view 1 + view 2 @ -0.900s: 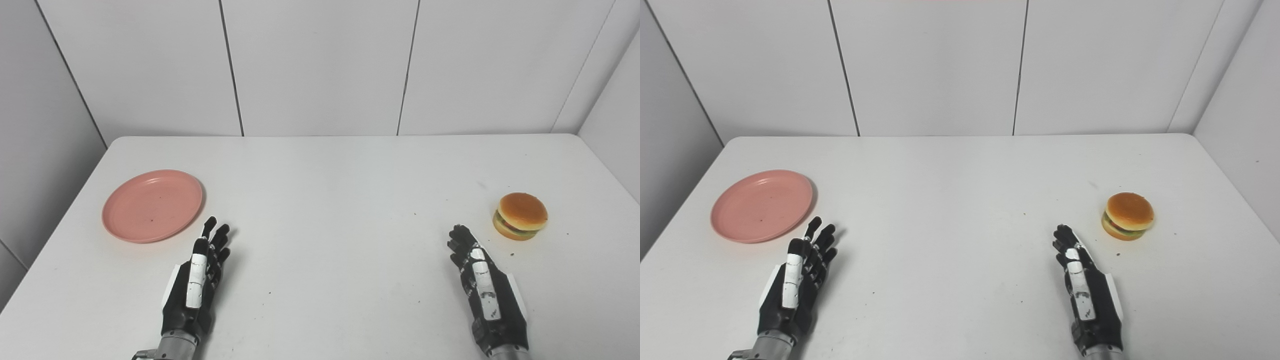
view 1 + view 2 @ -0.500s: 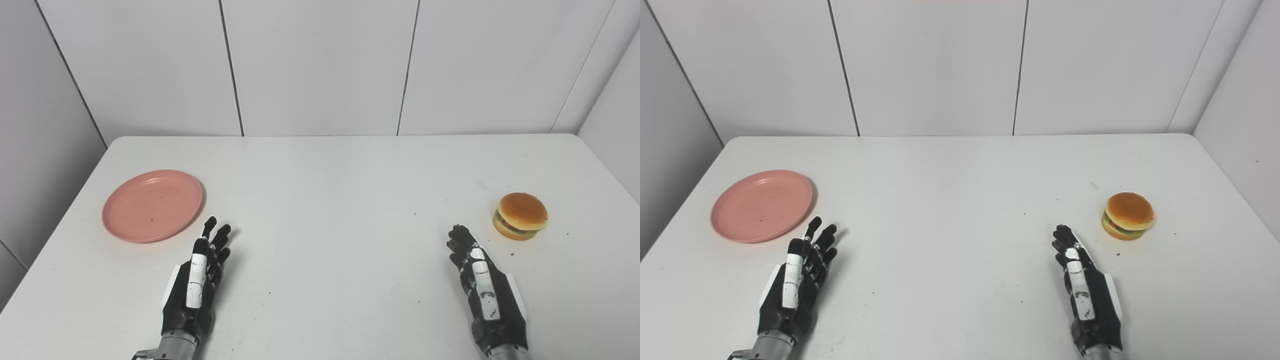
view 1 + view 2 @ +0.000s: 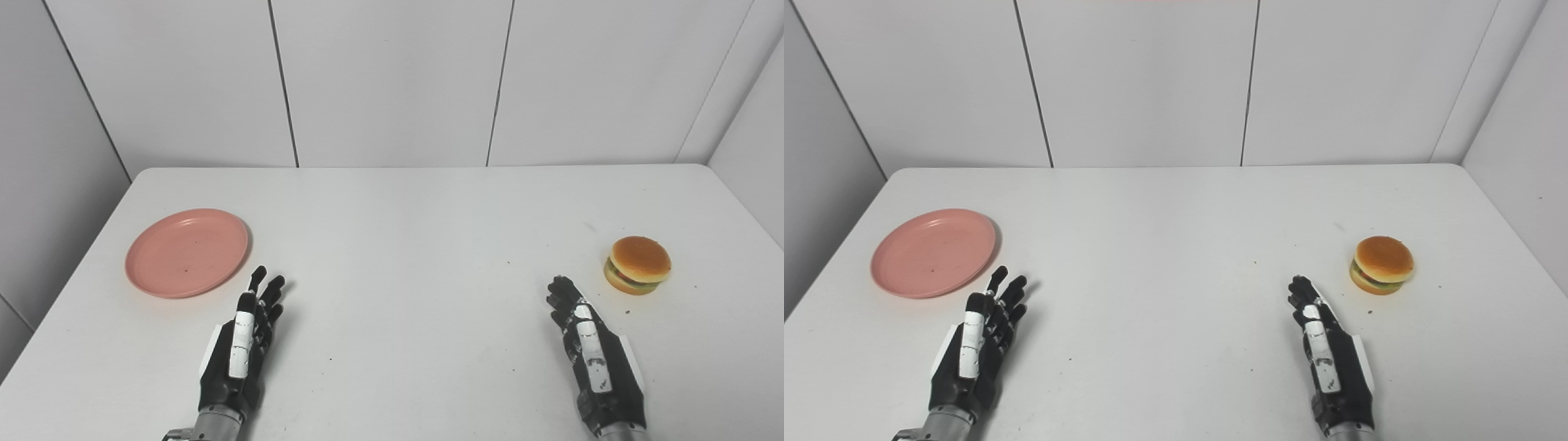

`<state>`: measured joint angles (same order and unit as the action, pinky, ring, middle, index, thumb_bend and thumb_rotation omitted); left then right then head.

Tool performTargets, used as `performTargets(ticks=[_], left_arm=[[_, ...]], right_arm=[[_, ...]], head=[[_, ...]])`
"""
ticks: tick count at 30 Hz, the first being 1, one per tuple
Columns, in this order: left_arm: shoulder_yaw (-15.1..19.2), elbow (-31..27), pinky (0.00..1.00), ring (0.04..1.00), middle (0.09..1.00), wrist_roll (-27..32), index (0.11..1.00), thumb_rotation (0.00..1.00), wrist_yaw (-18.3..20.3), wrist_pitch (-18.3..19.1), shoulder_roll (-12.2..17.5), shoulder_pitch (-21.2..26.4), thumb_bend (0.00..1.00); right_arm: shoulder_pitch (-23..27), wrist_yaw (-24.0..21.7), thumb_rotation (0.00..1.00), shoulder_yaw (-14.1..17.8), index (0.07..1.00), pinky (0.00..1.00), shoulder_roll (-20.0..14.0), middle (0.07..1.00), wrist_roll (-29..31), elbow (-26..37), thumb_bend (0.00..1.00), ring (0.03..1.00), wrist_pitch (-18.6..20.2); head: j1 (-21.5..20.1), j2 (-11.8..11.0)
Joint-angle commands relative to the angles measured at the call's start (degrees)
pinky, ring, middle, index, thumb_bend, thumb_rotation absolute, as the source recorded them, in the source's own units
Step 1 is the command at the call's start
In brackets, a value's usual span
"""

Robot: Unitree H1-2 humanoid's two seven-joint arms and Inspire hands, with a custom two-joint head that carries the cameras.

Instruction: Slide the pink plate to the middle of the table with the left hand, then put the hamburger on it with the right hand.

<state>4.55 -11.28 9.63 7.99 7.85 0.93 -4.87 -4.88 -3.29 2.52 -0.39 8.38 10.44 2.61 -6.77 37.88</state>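
The pink plate sits empty at the counter's left; the hamburger sits far right. Left hand and right hand lie spread, holding nothing.

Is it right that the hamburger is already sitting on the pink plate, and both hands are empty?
No. The hamburger sits on the bare table, far right of the pink plate, as the left eye view shows. Left hand and right hand are indeed empty.

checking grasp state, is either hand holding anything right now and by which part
Nothing is held. The left hand and right hand are both open, apart from the pink plate and the hamburger.
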Motion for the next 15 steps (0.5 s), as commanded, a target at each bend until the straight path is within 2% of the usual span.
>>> performTargets(ticks=[1,15], left_arm=[[-0.7,-0.1,1.00,0.993,0.937,-0.6,0.983,0.96,1.0,-0.9,2.4,-0.4,0.88],[-0.8,0.5,1.00,0.988,0.931,-1.1,0.974,0.96,0.7,-0.8,2.2,-0.3,0.88]], right_arm=[[-0.5,-0.7,0.88,-0.5,0.870,0.98,-0.3,0.898,0.1,0.3,0.87,0.923,-0.5],[-0.4,-0.9,0.88,-0.6,0.869,0.98,-0.5,0.900,-0.2,-0.5,0.88,0.929,-1.1]], head=[[0.1,0.0],[0.2,-0.3]])
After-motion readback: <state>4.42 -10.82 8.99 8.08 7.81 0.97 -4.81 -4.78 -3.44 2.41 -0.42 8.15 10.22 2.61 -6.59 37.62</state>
